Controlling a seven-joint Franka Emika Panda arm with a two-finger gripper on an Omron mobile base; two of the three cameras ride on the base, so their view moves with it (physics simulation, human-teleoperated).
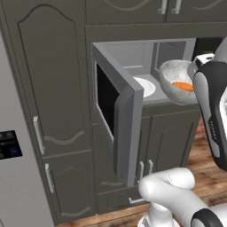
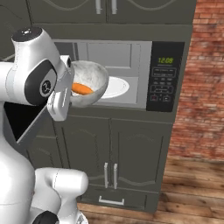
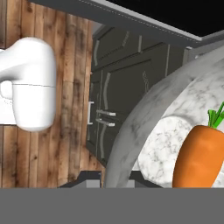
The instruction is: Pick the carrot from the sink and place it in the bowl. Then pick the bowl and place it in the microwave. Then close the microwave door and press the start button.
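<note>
The bowl (image 1: pixel 177 80) is sitting at the right middle of the left base view, raised in front of the open microwave (image 1: pixel 146 66), and it is carrying the carrot (image 1: pixel 183 86), which is lying against its inner wall. In the right base view the same bowl (image 2: pixel 89 81) is hanging at the upper left, just beside the white arm, with the carrot (image 2: pixel 81 89) showing orange near its lower rim. In the hand view the bowl's marbled wall (image 3: pixel 148 127) is curving across the right half, and the carrot (image 3: pixel 199 155) is resting inside with its green top pointing up.

The gripper (image 3: pixel 116 177) is sitting at the bottom of the hand view, its dark tips nearly together on either side of the bowl's rim, so it is pinching the bowl.

Inside the microwave a round white plate (image 2: pixel 113 86) is lying on the floor of the cavity. The microwave door (image 1: pixel 119 119) is standing swung wide open at the centre of the left base view. On the black keypad (image 2: pixel 162 78) at the upper right of the right base view, a green display is showing 12:08; the button labels are too small to read.
</note>
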